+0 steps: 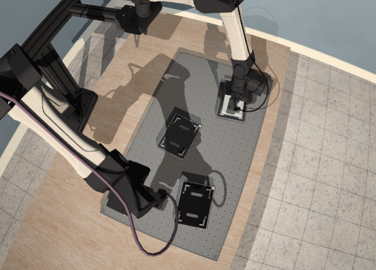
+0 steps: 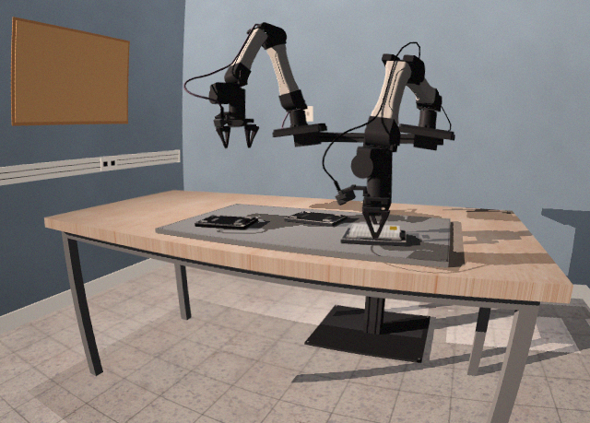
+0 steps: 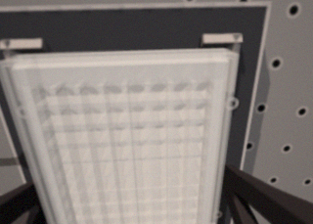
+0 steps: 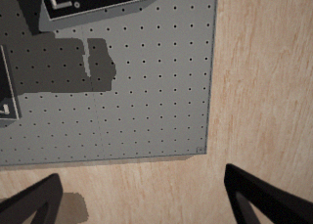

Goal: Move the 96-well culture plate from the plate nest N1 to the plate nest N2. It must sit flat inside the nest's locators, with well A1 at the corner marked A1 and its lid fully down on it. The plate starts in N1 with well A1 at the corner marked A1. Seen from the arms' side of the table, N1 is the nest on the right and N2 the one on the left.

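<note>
The 96-well plate [image 1: 224,108] [image 2: 358,235] [image 3: 132,151] lies in the leftmost nest [image 1: 230,119] [image 2: 349,241] [image 3: 147,24] as seen from the arms, taken as N2. In the left wrist view it looks level behind two pale locators, with a clear lid on that looks flush. Its lower end is out of view. A yellow label [image 2: 394,228] shows; which corner is well A1 cannot be told. My left gripper [image 2: 376,235] [image 3: 138,178] is open, fingers low on either side of the plate. My right gripper [image 2: 237,146] [image 4: 144,177] is open, empty, high above the table.
An empty, turned nest [image 1: 182,135] [image 2: 316,217] [image 4: 5,84] stands mid-board. Another empty nest [image 1: 194,205] [image 2: 226,221] [image 4: 98,0] stands at the arms' far right; which one is N1 is not legible. Both stand on the grey perforated board [image 1: 230,152] [image 2: 286,238] [image 4: 161,107].
</note>
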Controlling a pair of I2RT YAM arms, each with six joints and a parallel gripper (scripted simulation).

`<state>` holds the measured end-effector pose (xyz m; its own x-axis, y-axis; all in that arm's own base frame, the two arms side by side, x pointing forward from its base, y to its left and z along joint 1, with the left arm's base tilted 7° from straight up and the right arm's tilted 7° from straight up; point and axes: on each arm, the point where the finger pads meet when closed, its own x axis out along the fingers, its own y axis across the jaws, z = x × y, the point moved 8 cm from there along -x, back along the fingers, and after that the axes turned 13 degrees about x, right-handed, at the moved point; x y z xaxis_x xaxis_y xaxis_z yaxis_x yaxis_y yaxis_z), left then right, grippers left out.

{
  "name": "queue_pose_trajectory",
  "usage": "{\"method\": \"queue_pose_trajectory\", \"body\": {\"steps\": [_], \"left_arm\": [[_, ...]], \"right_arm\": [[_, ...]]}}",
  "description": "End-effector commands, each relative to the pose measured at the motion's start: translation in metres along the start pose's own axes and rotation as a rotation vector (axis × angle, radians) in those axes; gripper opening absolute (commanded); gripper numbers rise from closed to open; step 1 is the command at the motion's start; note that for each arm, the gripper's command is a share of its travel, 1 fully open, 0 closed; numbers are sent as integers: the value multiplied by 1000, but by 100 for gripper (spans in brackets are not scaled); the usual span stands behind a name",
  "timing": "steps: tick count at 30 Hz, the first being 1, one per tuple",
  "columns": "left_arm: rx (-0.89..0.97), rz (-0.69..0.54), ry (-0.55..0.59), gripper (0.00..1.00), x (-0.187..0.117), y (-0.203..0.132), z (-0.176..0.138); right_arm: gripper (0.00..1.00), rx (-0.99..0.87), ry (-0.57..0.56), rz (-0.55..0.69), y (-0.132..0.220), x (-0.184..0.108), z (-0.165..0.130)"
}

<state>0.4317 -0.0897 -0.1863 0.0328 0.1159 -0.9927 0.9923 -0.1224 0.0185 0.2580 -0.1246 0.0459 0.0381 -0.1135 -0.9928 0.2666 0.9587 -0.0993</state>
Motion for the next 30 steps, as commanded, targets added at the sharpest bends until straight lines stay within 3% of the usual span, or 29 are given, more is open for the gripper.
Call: {"method": "queue_pose_trajectory", "body": {"steps": [1, 30], "left_arm": [[3, -7, -4, 100, 7, 0, 3], [7, -4, -5, 100, 7, 0, 8]], "right_arm": [[100, -10, -10, 0, 1, -3, 2], [100, -10, -10, 0, 1, -3, 2]]}}
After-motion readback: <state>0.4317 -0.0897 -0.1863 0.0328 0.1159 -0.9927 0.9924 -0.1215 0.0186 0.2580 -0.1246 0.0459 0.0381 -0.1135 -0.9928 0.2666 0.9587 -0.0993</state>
